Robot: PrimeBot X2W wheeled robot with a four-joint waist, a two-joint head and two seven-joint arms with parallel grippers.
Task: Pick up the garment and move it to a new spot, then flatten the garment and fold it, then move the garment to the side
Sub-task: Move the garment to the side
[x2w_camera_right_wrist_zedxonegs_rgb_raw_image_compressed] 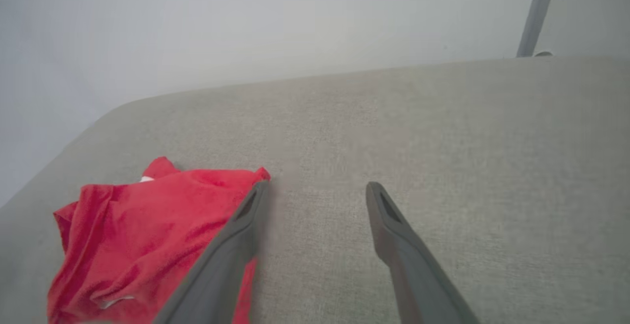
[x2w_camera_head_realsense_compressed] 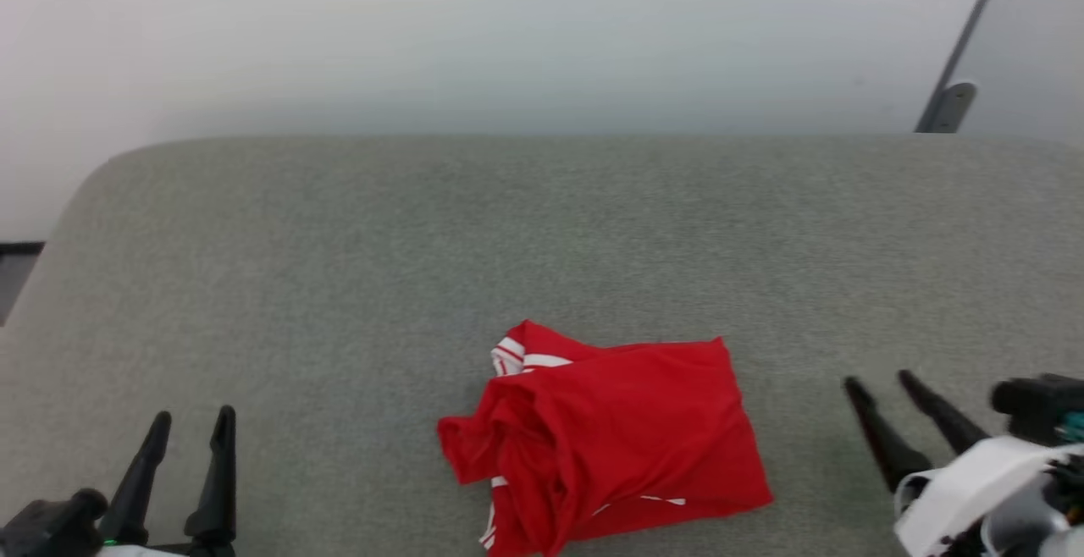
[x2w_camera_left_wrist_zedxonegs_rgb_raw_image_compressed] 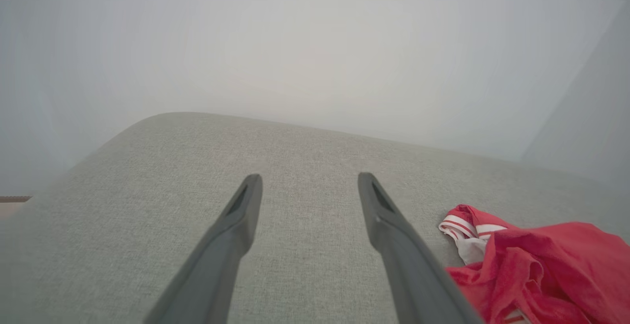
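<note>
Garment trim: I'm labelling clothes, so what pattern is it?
Red and white stripes; the garment trim shows best in the left wrist view.

One garment (x2w_camera_head_realsense_compressed: 610, 430), two tools (x2w_camera_head_realsense_compressed: 193, 412) (x2w_camera_head_realsense_compressed: 876, 377)

The crumpled bright red jersey T-shirt (x2w_camera_head_realsense_compressed: 627, 430) is plain red across its top. Red-and-white striped trim shows at its far left corner, and thin white slivers run along its near edge. The fabric-covered bench (x2w_camera_head_realsense_compressed: 339, 286) beneath is a finely flecked pale grey-green. The long-fingered left tool (x2w_camera_head_realsense_compressed: 193, 415) and right tool (x2w_camera_head_realsense_compressed: 876, 379) are matte black. The smooth wall (x2w_camera_head_realsense_compressed: 508, 32) behind is off-white.
</note>
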